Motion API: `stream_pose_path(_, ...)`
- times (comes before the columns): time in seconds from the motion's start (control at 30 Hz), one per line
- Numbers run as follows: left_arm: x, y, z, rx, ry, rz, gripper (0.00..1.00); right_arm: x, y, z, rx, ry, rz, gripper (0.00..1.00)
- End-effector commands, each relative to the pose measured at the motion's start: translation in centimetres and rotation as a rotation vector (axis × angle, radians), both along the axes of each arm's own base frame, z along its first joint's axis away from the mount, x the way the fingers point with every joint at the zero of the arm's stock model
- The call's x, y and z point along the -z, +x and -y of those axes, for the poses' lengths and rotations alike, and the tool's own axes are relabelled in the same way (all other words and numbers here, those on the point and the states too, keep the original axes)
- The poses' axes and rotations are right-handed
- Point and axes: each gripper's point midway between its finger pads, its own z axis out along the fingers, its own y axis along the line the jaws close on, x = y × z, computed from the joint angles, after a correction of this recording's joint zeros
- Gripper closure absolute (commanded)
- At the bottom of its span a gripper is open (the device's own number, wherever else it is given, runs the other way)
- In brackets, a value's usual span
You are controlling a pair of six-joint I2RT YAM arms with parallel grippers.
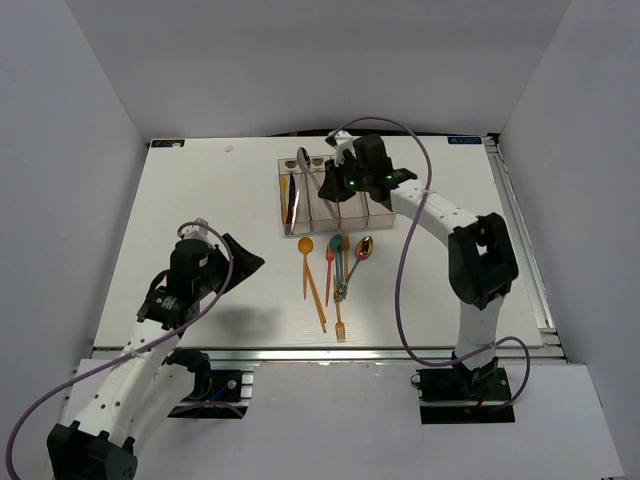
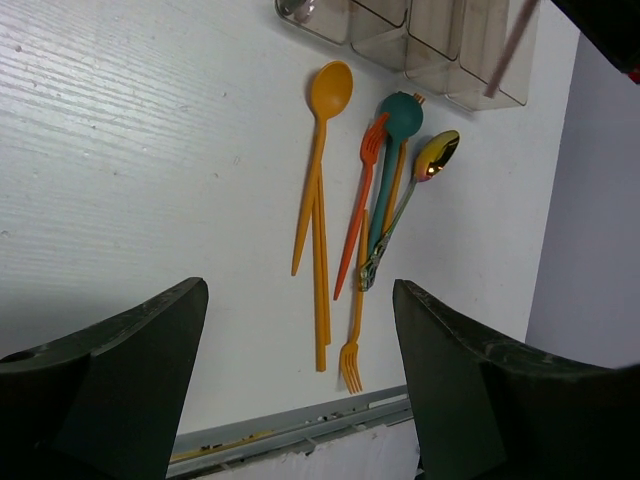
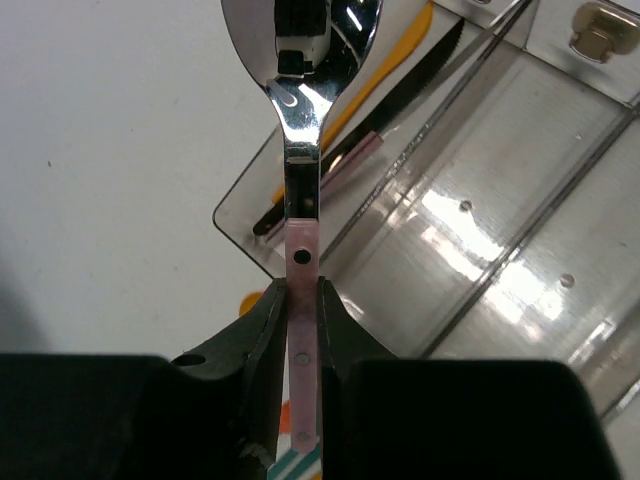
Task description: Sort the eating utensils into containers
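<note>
With my right jaws clamped on the spoon [image 3: 300,150] above the bins [image 3: 480,210] at 12 o'clock, left jaws wide and idle, I'd line it lengthwise over 1 bin before releasing.

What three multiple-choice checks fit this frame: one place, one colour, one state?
1. Where is the silver spoon?
A) held in the right gripper, by the clear bins
B) lying in a bin
C) held by the other arm

2. What colour is its handle?
A) teal
B) black
C) pink

3. The left gripper is:
A) shut on a fork
B) open, gripping nothing
C) shut on nothing

Key:
1A, the right wrist view shows the jaws clamped on its handle.
2C, the strip between the jaws is pink.
3B, its jaws stand wide apart.
</note>
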Motion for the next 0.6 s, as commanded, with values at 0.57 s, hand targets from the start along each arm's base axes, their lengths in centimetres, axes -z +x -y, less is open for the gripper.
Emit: stream_pose_path(0.57, -0.1, -0.9, -0.1, -0.014, -0.025, -0.027, 0.14, 0.8, 7.7, -2.7, 0.162, -0.001, 0.223, 0.93)
